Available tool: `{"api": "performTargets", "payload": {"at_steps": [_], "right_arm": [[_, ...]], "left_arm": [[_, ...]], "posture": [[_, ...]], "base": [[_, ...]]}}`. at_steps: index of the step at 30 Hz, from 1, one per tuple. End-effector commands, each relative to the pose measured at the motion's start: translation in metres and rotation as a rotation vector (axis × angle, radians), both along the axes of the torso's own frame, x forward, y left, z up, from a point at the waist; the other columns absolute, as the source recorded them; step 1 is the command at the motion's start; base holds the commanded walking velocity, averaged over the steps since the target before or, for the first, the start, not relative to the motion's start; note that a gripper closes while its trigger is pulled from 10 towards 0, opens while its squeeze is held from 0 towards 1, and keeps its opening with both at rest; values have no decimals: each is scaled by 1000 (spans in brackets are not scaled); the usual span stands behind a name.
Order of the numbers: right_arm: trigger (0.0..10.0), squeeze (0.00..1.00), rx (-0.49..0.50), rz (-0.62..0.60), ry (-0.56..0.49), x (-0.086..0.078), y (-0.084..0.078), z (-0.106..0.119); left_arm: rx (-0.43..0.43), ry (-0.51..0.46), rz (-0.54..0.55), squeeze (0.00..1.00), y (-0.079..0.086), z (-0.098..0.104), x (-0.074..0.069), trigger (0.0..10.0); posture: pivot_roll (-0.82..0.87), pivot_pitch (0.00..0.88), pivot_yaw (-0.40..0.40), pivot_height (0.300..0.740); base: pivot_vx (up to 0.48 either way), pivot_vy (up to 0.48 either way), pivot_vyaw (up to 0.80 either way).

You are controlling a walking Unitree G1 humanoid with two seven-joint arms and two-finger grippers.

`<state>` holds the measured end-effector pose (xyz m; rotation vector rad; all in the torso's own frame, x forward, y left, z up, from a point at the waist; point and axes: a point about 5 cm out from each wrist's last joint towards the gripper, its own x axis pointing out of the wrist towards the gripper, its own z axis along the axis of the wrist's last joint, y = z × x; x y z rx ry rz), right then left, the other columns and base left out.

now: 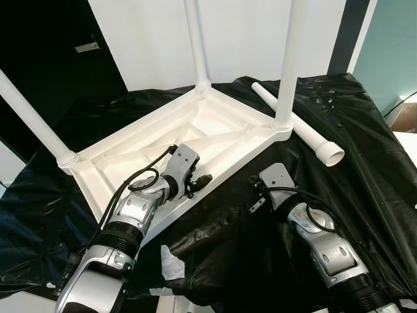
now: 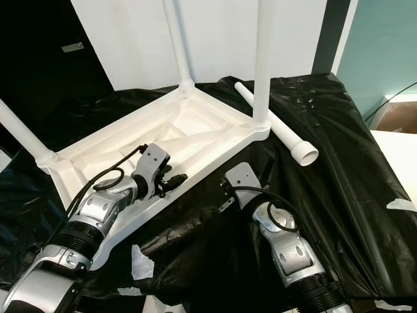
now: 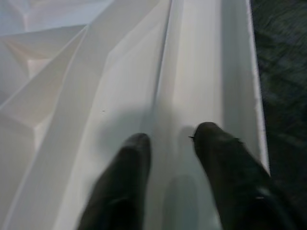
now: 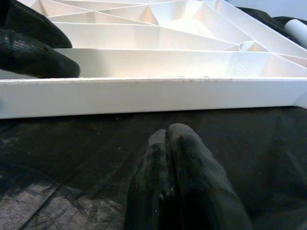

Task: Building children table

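White plastic table top (image 1: 195, 140) lies upside down on black sheet (image 1: 365, 169), three legs fitted; spare leg (image 1: 296, 124) loose at 2 o'clock. Left gripper (image 3: 168, 153) slightly parted, empty, over near rim. Right gripper (image 4: 168, 143) closed, empty, on sheet.

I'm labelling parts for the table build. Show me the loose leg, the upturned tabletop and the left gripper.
loose leg (image 1: 301, 128), left eye view, middle of its tube.
upturned tabletop (image 1: 215, 127), left eye view, ribbed underside.
left gripper (image 3: 170, 143), left wrist view, between its fingertips.
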<state>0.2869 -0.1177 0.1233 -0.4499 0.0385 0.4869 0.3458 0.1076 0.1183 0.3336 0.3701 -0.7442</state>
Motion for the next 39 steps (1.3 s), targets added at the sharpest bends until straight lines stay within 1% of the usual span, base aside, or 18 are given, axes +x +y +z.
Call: {"api": "performTargets", "payload": {"at_steps": [1, 3, 6, 9, 10, 14, 16, 17, 18, 19, 20, 22, 28, 29, 30, 36, 37, 39], "right_arm": [[10000, 0, -5, 13, -8, 2, 4, 1], [10000, 0, -5, 13, -8, 2, 4, 1], [10000, 0, -4, 8, -12, 0, 5, 1], [10000, 0, -4, 8, -12, 0, 5, 1], [10000, 0, -1, 6, -13, -1, 5, 1], [10000, 0, 0, 4, -13, -2, 5, 1], [10000, 0, -1, 3, -12, -2, 5, 1], [10000, 0, -2, 3, -9, -2, 4, 1], [10000, 0, -2, 3, -9, -2, 4, 1], [10000, 0, -1, 5, -3, -2, 4, 0], [10000, 0, -1, 5, -3, -2, 4, 0], [10000, 0, 11, 20, 17, -2, 4, -1], [10000, 0, 19, 25, 28, 1, 3, 0], [10000, 0, 17, 12, 25, 2, 0, 2], [10000, 0, 10, -17, 14, 5, -3, 4], [10000, 0, -7, -151, -24, 9, -13, 8], [10000, 0, -37, -293, -44, 12, -22, 4], [10000, 0, -73, -375, -37, 15, -29, 0]], "left_arm": [[40, 180, -113, 0, 0, -28, -15, 0], [40, 180, -113, 0, 0, -28, -15, 0], [67, 231, -156, 0, -17, -40, -24, 0], [67, 231, -156, 0, -17, -40, -24, 0], [58, 250, -163, 0, -27, -45, -29, 0], [30, 272, -154, 0, -36, -48, -32, 0], [-33, 293, -98, 0, -45, -47, -31, 0], [-108, 306, -29, 0, -52, -45, -28, 0], [-108, 306, -29, 0, -52, -45, -28, 0], [-183, 324, 40, 0, -57, -41, -25, 0], [-183, 324, 40, 0, -57, -41, -25, 0], [-328, 345, 142, 0, -65, -32, -18, 0], [-456, 347, 238, 0, -61, -19, -9, 0], [-466, 314, 268, 0, -54, -14, -4, 3020], [-443, 247, 285, 0, -47, -10, 0, 10000], [-351, 141, 311, 0, -32, -9, 4, 10000], [-250, 94, 339, 0, -19, -12, 5, 10000], [-156, 99, 351, 0, -11, -19, 4, 10000]], "posture": [[-79, 0, 129, 740], [-79, 0, 129, 740], [-89, 0, 136, 740], [-89, 0, 136, 740], [-92, 0, 138, 740], [-91, 0, 135, 740], [-91, 0, 135, 740], [-89, 0, 133, 740], [-89, 0, 133, 740], [-86, 0, 132, 740], [-86, 0, 132, 740], [-84, 0, 131, 740], [-81, 0, 129, 740], [-81, 0, 129, 740], [-80, 0, 125, 740], [-80, 0, 121, 740], [-80, 0, 118, 740], [-78, 0, 116, 740]], "base": [[0, 0, 0], [0, 0, 0], [0, 0, 0], [0, 0, 0], [0, 0, 0], [0, 0, 0], [0, 0, 0], [0, 0, 0], [0, 0, 0], [0, 0, 0], [0, 0, 0], [0, 0, 0], [0, 0, 0], [0, 0, 0], [0, 0, 0], [0, 0, 0], [0, 0, 0], [0, 0, 0]]}}
